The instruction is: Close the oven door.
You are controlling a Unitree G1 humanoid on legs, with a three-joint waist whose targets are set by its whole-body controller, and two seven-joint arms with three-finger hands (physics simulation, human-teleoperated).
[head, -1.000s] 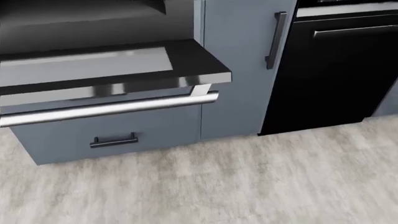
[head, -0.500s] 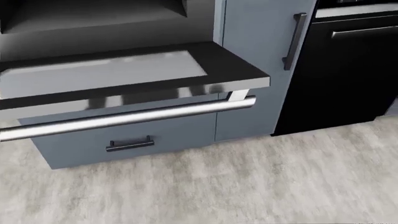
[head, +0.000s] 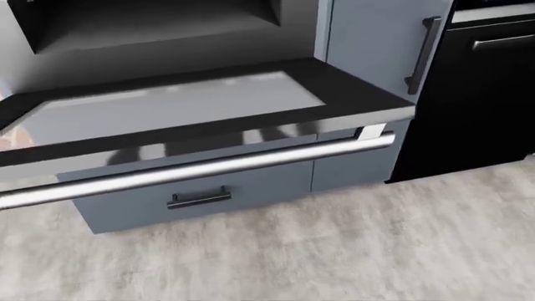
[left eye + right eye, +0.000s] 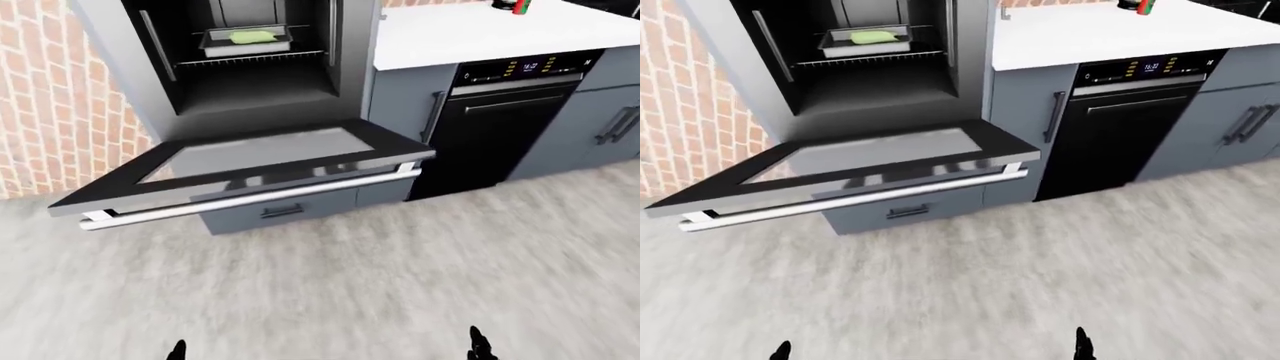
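The oven door (image 4: 260, 161) hangs mostly open, tilted out of the oven (image 4: 250, 67) cavity with its near edge higher than its hinge, glass panel facing up. Its long axis runs left to right, slightly skewed so the left end sits nearer the robot than the right. Along its near edge runs a long steel handle (image 4: 250, 201), parallel to that edge. Under the door is a grey drawer (image 3: 209, 188) with a small dark pull. Inside the cavity, a tray (image 4: 246, 41) holding something green rests on a rack. Right of the oven stands a narrow grey cabinet (image 4: 405, 97), then a black dishwasher (image 4: 500, 124) under a white countertop (image 4: 470, 34); a brick wall (image 4: 50, 112) lies to the left. Bare floor (image 4: 350, 285) spreads wide on the near side of the door. Only dark fingertips of the left hand (image 4: 178, 349) and right hand (image 4: 480, 346) peek in at the bottom edge, well apart from the door; whether they are released or clenched I cannot tell.
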